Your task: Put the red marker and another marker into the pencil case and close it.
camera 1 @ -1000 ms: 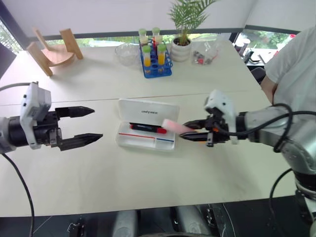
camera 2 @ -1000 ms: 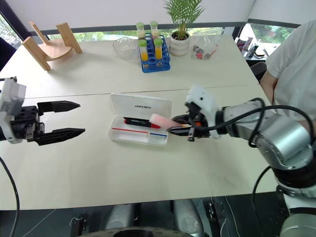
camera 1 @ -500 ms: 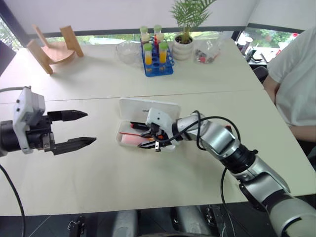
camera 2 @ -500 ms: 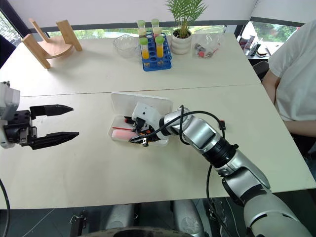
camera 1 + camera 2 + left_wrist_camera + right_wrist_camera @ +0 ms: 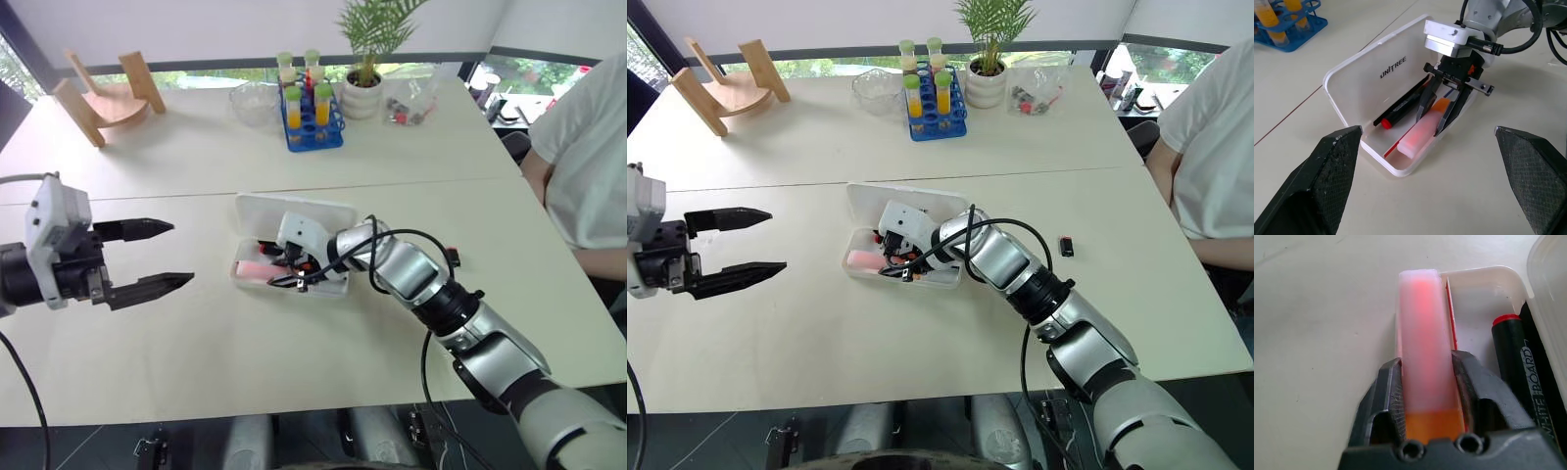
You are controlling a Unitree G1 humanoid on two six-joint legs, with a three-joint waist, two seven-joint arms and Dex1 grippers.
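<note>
From the head camera, a white pencil case (image 5: 291,247) lies open on the pale table (image 5: 294,343), lid raised at the back. The right gripper (image 5: 284,272) reaches into its tray, while the left gripper (image 5: 157,257) hovers well apart to the left, jaws spread and empty. From the left wrist, the thick pink marker (image 5: 1422,133) lies in the tray beside the slim red marker (image 5: 1400,106), with the right gripper's fingers (image 5: 1426,100) straddling its orange end. From the right wrist, the jaws sit on either side of the pink marker; whether they grip it or have loosened, I cannot tell.
</note>
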